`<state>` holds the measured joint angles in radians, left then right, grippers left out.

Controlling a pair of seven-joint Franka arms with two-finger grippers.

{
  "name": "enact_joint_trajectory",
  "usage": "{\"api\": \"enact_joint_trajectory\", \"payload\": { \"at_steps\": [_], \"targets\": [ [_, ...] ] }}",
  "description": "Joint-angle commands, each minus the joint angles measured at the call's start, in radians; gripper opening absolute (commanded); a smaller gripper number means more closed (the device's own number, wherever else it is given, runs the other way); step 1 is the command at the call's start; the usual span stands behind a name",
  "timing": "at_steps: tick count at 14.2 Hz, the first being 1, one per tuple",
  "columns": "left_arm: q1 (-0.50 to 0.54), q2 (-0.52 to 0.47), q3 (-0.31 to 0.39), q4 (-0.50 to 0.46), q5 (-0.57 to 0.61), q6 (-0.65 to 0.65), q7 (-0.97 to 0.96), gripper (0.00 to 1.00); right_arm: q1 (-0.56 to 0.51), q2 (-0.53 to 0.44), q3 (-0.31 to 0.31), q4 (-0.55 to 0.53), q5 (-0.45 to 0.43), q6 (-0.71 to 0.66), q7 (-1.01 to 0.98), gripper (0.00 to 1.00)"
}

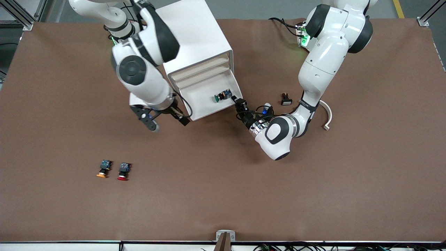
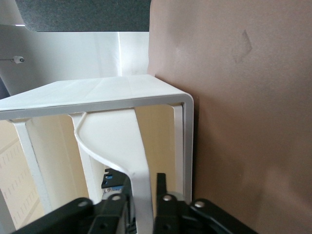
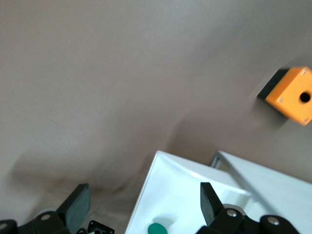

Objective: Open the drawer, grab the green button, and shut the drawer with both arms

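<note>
The left gripper [image 1: 239, 104] sits at the pulled-out drawer [image 1: 209, 101], its fingers [image 2: 163, 187] either side of the front wall with a slight gap, so whether it grips cannot be told. The right gripper [image 1: 167, 120] hovers wide open over the drawer's corner nearest the right arm. Opening looks done: the green button [image 1: 221, 96] lies inside the drawer, not yet taken. Picking it out and closing the drawer remain.

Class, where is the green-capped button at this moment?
In the front view, the green-capped button lies in the pulled-out white drawer, near the edge at the left claw.
</note>
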<state>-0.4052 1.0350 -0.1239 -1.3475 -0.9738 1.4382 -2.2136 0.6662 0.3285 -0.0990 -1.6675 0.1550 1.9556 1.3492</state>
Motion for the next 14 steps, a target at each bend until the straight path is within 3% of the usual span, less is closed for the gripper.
{"api": "enact_joint_trajectory", "payload": {
  "at_steps": [1, 2, 7, 11, 14],
  "targets": [
    [0.002, 0.007, -0.002, 0.022, -0.025, 0.016, 0.062, 0.85, 0.078, 0.040, -0.015, 0.003, -0.022, 0.052, 0.131, 1.00],
    [0.008, 0.003, -0.002, 0.024, -0.025, 0.018, 0.101, 1.00, 0.096, 0.052, -0.015, 0.002, -0.022, 0.077, 0.169, 1.00],
    [0.055, -0.026, -0.003, 0.062, -0.014, 0.018, 0.334, 1.00, 0.183, 0.098, -0.015, -0.023, -0.023, 0.137, 0.306, 1.00],
    [0.046, -0.052, 0.085, 0.129, -0.003, 0.021, 0.816, 1.00, 0.254, 0.162, -0.016, -0.028, -0.049, 0.195, 0.398, 1.00],
    [0.023, -0.098, 0.107, 0.143, 0.100, 0.062, 1.049, 1.00, 0.283, 0.178, -0.015, -0.026, -0.058, 0.201, 0.436, 1.00]
  ]
}}
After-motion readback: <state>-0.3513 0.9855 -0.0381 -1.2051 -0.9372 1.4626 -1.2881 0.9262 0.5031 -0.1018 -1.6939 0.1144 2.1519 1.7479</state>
